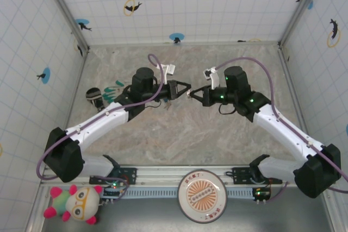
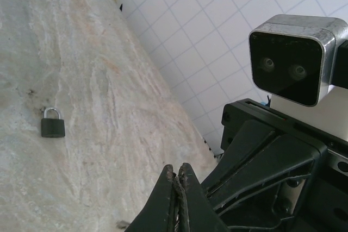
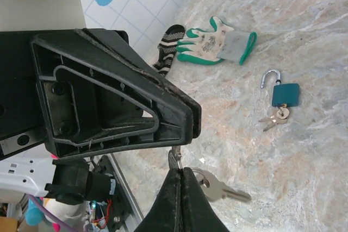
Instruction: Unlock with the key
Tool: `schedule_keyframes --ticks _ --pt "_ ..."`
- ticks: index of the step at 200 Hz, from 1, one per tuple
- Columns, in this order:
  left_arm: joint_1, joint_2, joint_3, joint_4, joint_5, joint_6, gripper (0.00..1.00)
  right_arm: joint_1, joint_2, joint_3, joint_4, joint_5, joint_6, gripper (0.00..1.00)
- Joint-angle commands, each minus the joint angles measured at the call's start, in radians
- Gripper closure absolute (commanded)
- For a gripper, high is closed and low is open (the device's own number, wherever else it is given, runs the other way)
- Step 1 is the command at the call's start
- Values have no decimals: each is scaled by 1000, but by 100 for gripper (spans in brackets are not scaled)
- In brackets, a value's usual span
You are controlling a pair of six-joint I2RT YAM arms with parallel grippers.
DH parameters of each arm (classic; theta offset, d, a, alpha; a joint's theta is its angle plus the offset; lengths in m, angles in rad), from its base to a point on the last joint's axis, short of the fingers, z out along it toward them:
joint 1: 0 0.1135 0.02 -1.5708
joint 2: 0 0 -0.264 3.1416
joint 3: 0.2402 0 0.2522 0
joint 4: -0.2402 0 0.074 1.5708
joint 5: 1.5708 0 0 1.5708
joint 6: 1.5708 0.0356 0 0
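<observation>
Both arms meet above the middle of the counter (image 2: 81, 47), tip to tip, and it reads as a hand-over. The right fingers (image 3: 171, 196) are clenched on a small bunch. The key (image 3: 175, 158) stands up out of their tips, and a second, silvery key (image 3: 220, 189) hangs off to the side on the same ring. The key's upper end meets the underside of the other arm's fingertips. The left fingers (image 2: 168, 191) are pressed tight together, I judge so as to take the key by its head, though I cannot tell whether they truly bite on it

Held up in the air like this, the key can be re-gripped at an angle fit for a keyhole. A dark padlock (image 2: 53, 126) lies flat on the counter with its shackle down, well apart from both arms, and it looks the likely target. A teal padlock (image 3: 285, 95) lies beyond with its shackle sprung and keys at its base, near a green-edged work glove (image 3: 215, 42)
</observation>
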Motion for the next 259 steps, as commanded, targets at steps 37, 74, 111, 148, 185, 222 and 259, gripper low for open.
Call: schedule_keyframes --ticks 37,74,111,148,185,222,259 --pt "-4 -12 32 -6 -50 -3 100 -10 -61 -49 77 61 15 68" --pt "7 -14 27 77 -69 -62 100 -12 -175 -172 309 223 143 63" --pt "7 -29 20 140 -60 -105 100 -8 -205 -279 564 238 309 63" --pt "7 -37 3 184 -44 -134 100 16 -172 -306 675 231 355 57" --pt "5 -38 -14 229 -33 -155 100 29 -117 -306 793 201 399 62" --pt "4 -43 -20 233 -33 -159 100 50 -78 -286 800 181 396 67" --pt "5 -52 -33 241 -46 -162 100 64 -74 -285 808 157 392 70"
